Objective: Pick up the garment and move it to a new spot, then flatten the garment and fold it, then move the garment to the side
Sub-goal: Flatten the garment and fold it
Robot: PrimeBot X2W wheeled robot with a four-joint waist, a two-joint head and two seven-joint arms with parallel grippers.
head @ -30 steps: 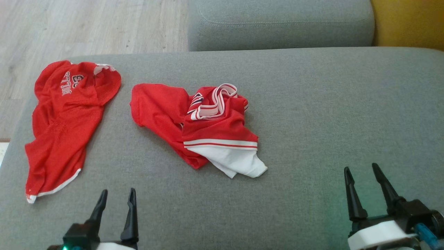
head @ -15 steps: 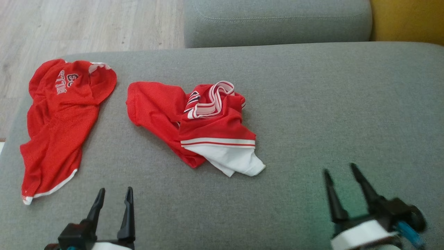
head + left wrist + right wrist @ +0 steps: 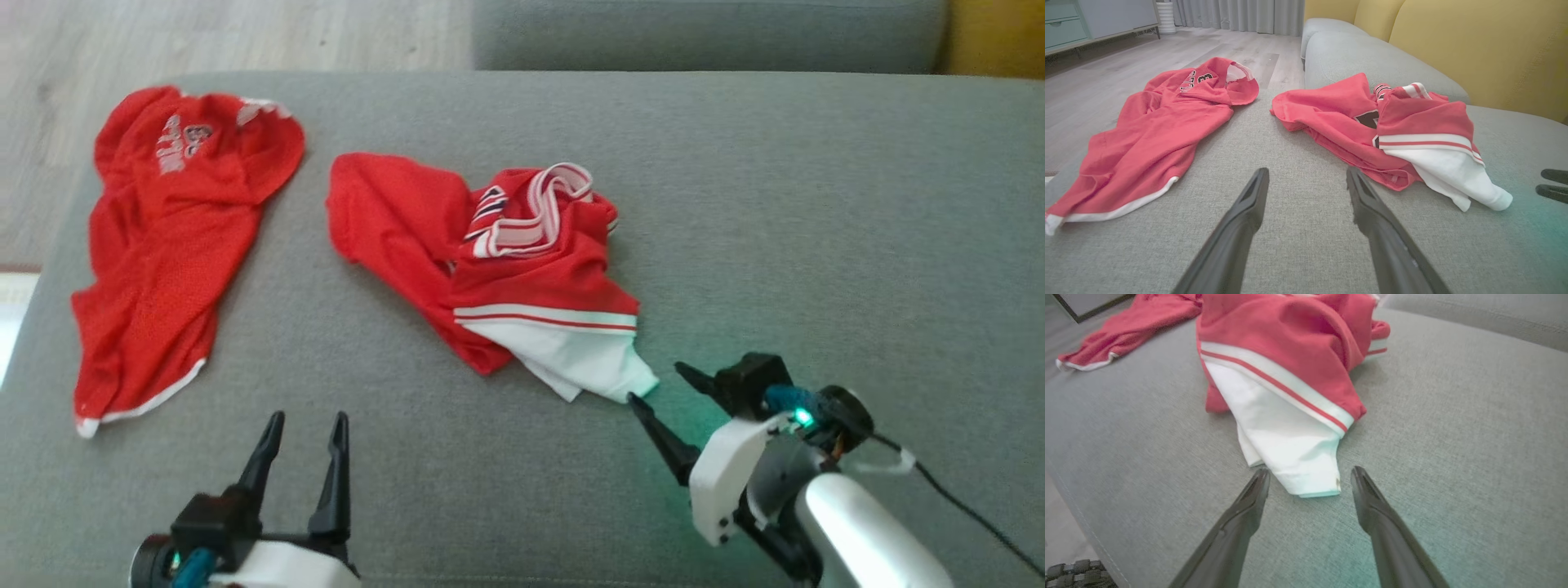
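Observation:
A crumpled red and white garment point(image 3: 506, 269) lies in the middle of the grey couch seat point(image 3: 816, 212), its white sleeve end point(image 3: 596, 371) pointing toward me. My right gripper point(image 3: 653, 384) is open, its fingertips on either side of that white sleeve end point(image 3: 1306, 465), just short of touching it. The garment point(image 3: 1392, 134) shows ahead and to the right in the left wrist view. My left gripper point(image 3: 306, 420) stands open over bare cushion near the front edge, holding nothing point(image 3: 1306, 175).
A second red mesh jersey point(image 3: 171, 237) with white lettering lies at the seat's left end point(image 3: 1155, 126). Wooden floor point(image 3: 245, 33) lies beyond the left edge. Another grey cushion point(image 3: 702, 33) and a yellow backrest point(image 3: 1474, 45) stand behind.
My right gripper swung left and forward from the lower right up to the white sleeve end, turning its fingers toward it. The head camera shifted too. Left gripper holds its place.

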